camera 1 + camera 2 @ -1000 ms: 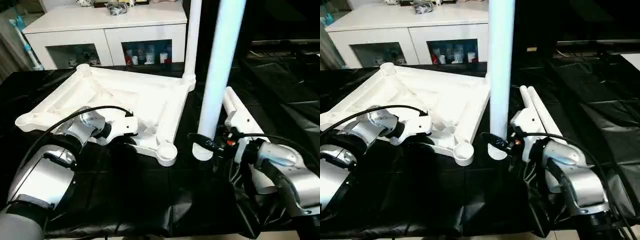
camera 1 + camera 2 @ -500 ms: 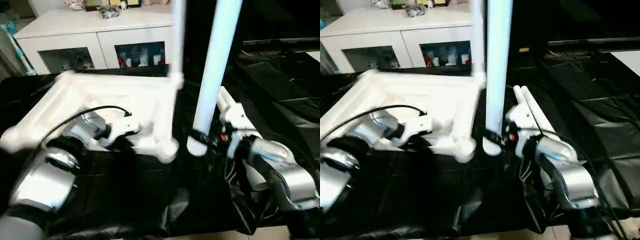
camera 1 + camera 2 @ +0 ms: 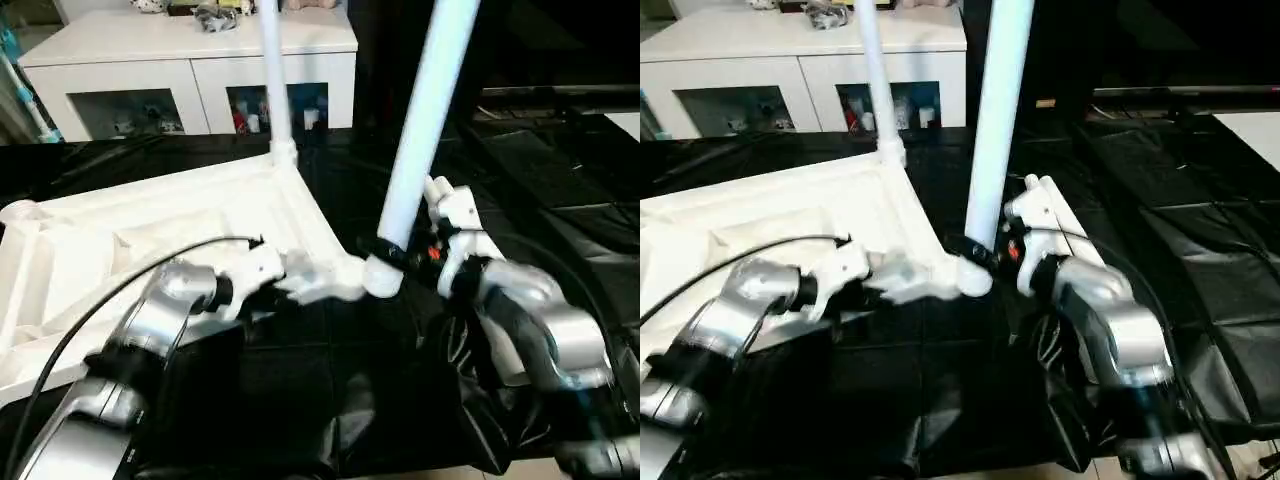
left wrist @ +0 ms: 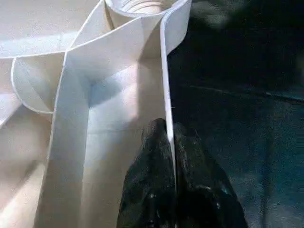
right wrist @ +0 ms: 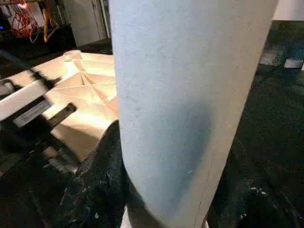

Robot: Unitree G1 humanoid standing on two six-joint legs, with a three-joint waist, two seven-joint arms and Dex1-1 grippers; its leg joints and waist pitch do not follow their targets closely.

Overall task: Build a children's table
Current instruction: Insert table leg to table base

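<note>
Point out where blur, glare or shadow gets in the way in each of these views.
Left eye view: the near corner socket and left gripper are smeared; the far leg stays crisp. Left wrist view: the fingers are soft and dark, and the tabletop rib beside them is washed out. Right wrist view: the held leg looms close and soft, shading the right gripper beneath.

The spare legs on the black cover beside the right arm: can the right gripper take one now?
Probably not yet. The right gripper is shut on a leg at the tabletop corner; the spare legs lie close behind it.
</note>
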